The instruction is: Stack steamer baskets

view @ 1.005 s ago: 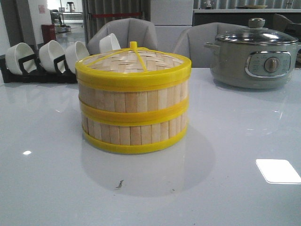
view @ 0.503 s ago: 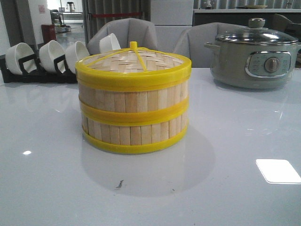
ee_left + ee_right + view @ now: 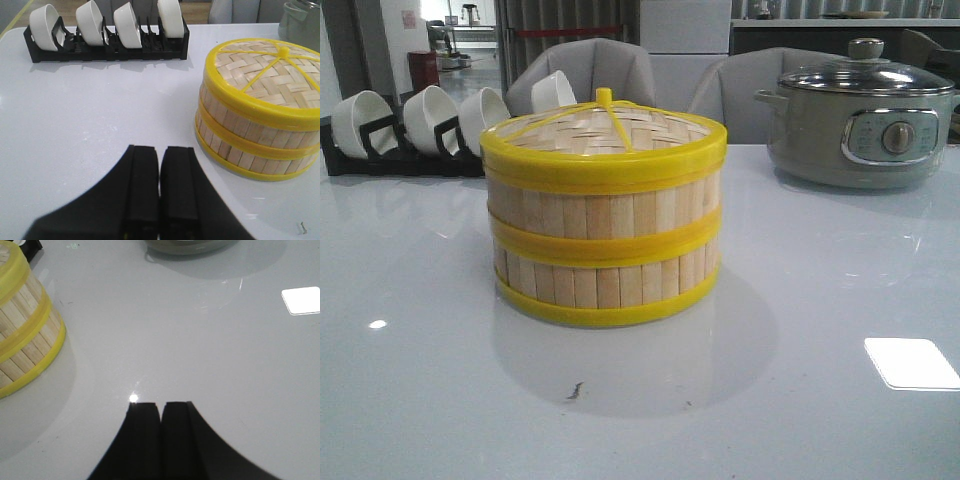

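Two steamer baskets (image 3: 605,240) of light bamboo slats with yellow rims stand stacked one on the other in the middle of the white table, with the woven yellow-rimmed lid (image 3: 605,135) on top. The stack also shows in the left wrist view (image 3: 257,110) and at the edge of the right wrist view (image 3: 25,335). My left gripper (image 3: 160,150) is shut and empty, above the table beside the stack. My right gripper (image 3: 161,406) is shut and empty, above bare table on the stack's other side. Neither gripper shows in the front view.
A black rack with several white bowls (image 3: 430,125) stands at the back left, also in the left wrist view (image 3: 107,30). A grey-green electric pot with a glass lid (image 3: 865,115) stands at the back right. Grey chairs (image 3: 590,70) are behind the table.
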